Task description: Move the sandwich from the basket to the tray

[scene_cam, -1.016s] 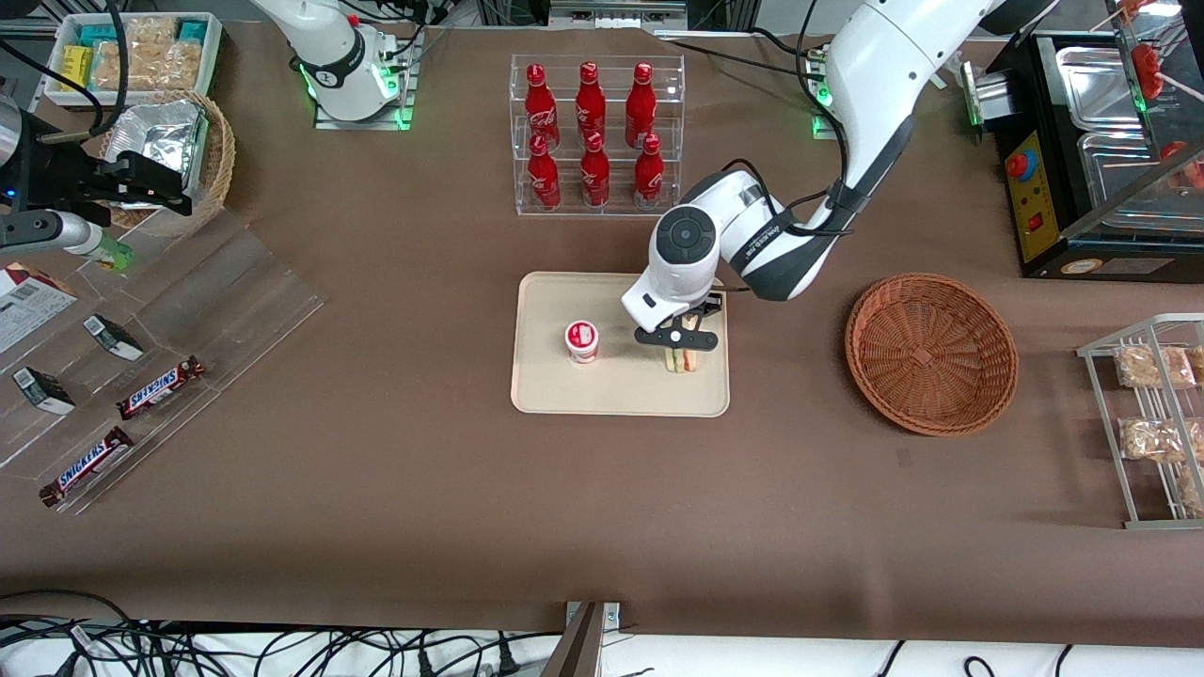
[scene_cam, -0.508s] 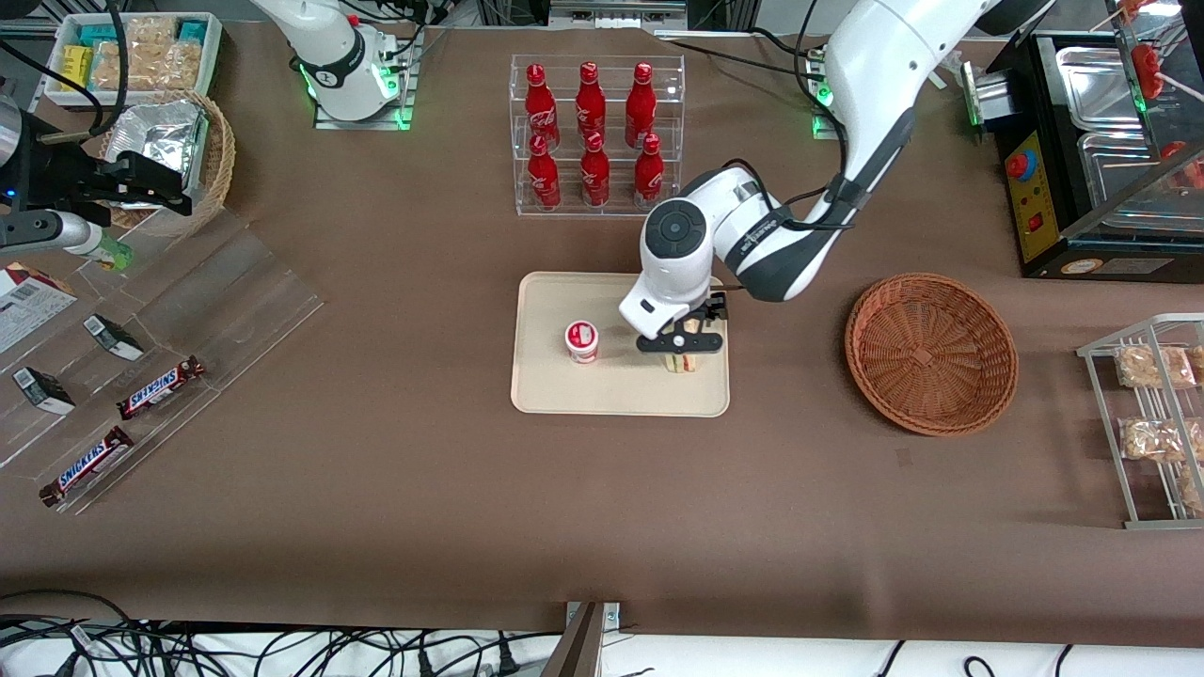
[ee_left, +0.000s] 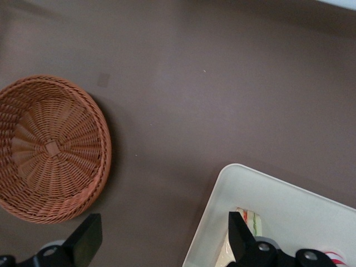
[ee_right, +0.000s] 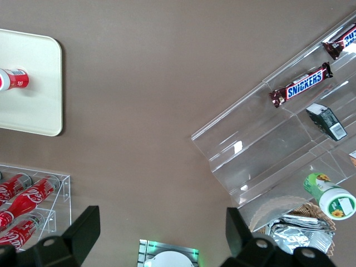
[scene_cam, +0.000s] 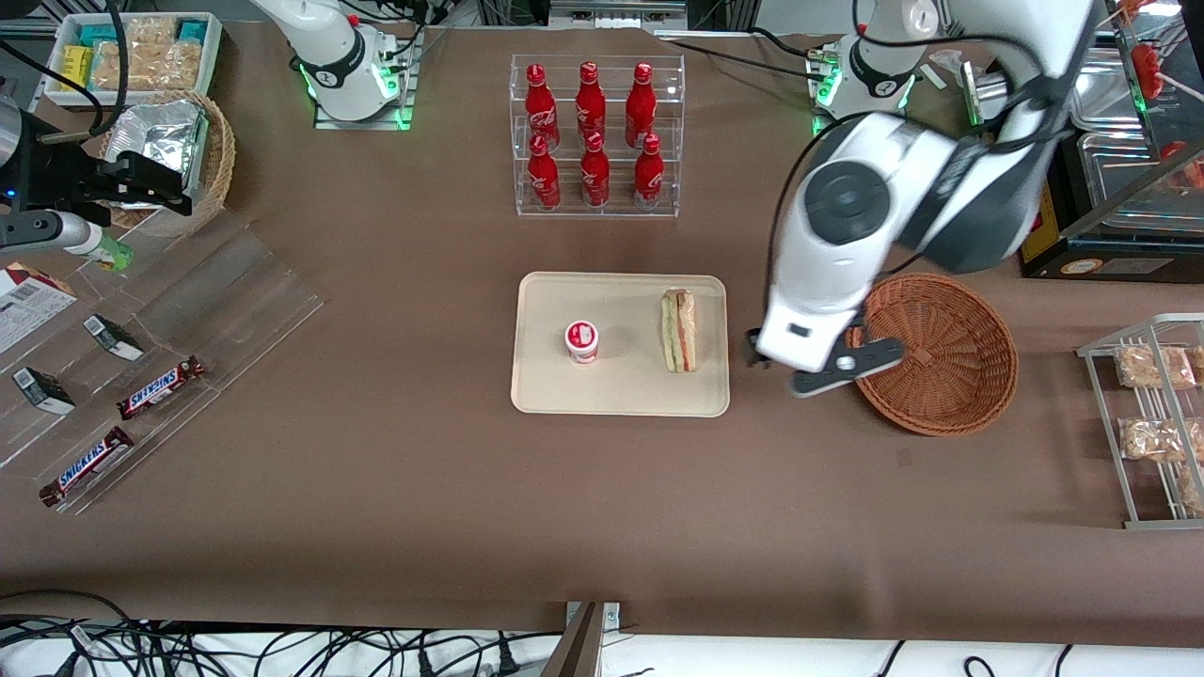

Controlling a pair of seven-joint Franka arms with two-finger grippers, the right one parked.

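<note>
The sandwich (scene_cam: 679, 330) lies on the cream tray (scene_cam: 621, 395), beside a small white cup with a red lid (scene_cam: 581, 340). It rests at the end of the tray nearest the basket, and nothing touches it. The reddish-brown wicker basket (scene_cam: 931, 353) is empty. My gripper (scene_cam: 823, 369) hangs high over the brown table, between the tray and the basket, open with nothing between its fingers. In the left wrist view the gripper (ee_left: 164, 245) spans bare table, with the basket (ee_left: 53, 147) off one finger and the tray (ee_left: 289, 200) with the sandwich's end (ee_left: 251, 218) off the other.
A clear rack of red bottles (scene_cam: 594, 136) stands farther from the front camera than the tray. At the working arm's end are a black appliance with steel pans (scene_cam: 1101, 150) and a wire rack of snack packets (scene_cam: 1152, 414). Acrylic shelves with Snickers bars (scene_cam: 160, 387) lie toward the parked arm's end.
The gripper was down on the sandwich over the tray. It has let go, risen and swung toward the basket. The sandwich stays on the tray.
</note>
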